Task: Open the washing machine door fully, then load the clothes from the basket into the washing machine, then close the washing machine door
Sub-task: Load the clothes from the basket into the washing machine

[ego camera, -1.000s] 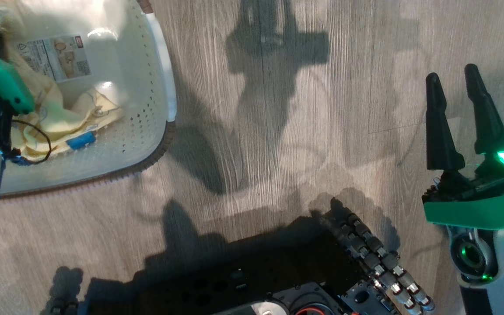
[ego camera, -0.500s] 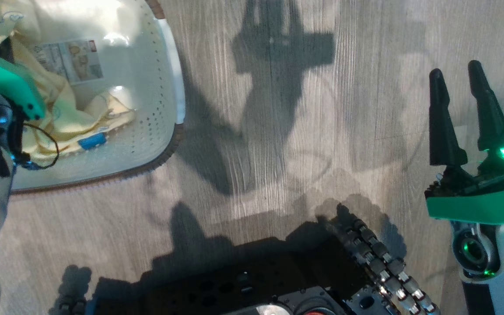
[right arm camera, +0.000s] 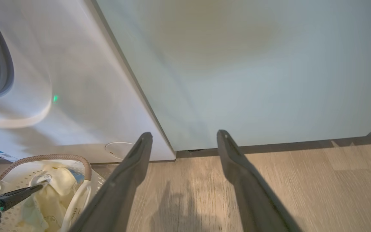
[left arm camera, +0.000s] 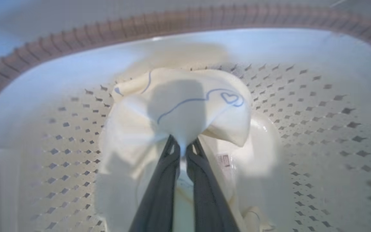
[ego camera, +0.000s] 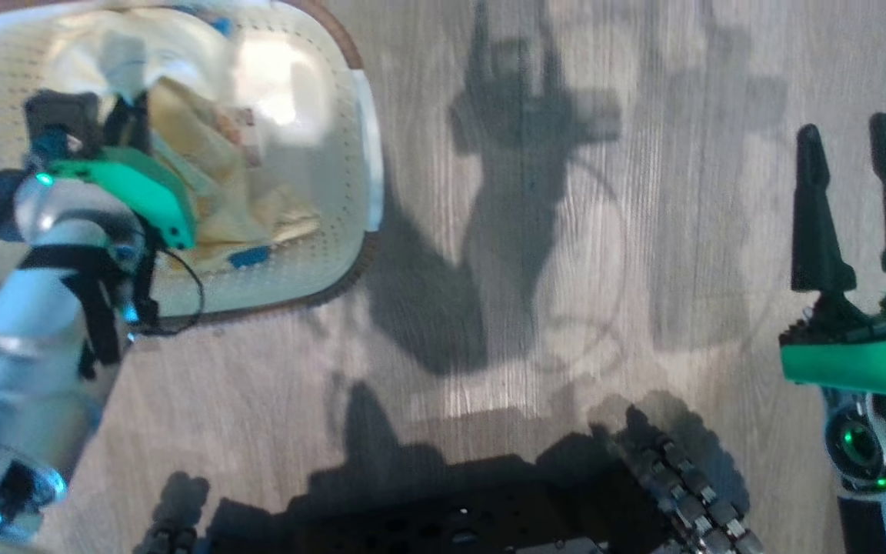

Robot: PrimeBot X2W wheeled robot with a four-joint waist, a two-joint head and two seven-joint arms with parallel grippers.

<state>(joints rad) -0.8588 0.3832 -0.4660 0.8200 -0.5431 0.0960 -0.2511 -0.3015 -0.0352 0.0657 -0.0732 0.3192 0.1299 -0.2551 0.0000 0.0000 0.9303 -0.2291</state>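
Left wrist view, grip: the left gripper [left arm camera: 180, 145] has its two dark fingers pressed almost together on a fold of the clothes [left arm camera: 185, 106], pale yellow cloth with a blue line drawing.
Left wrist view, direction: the pinched fold sits right at the fingertips, and the rest mushrooms out beyond them, bunched, with no clear long axis.
Left wrist view, place: all of it is inside the basket [left arm camera: 301, 96], with perforated wall behind and brown rim above.
Head view, left side: the left arm reaches down into the basket at upper left, and more yellow cloth with a blue tag lies just beside it.
Head view, right side: the right gripper [ego camera: 844, 127] stands spread and empty over bare floor [ego camera: 566, 308], well apart from the basket.
Head view, nearer arm: the left one, plainly, since it is already on the cloth.
Right wrist view, extra: here comes the washing machine [right arm camera: 60, 80], its white front rising just behind the basket, with the grey gasket [right arm camera: 2, 71] at the left edge.
Right wrist view, neighbour: a pale green cabinet door [right arm camera: 253, 64] faces the spread fingers.
Next move, my read: lift straight up clear of the rim, then carry towards that gasket.
Risk, my read: it is a thin pinch, so the fold could slip or drag a second garment.
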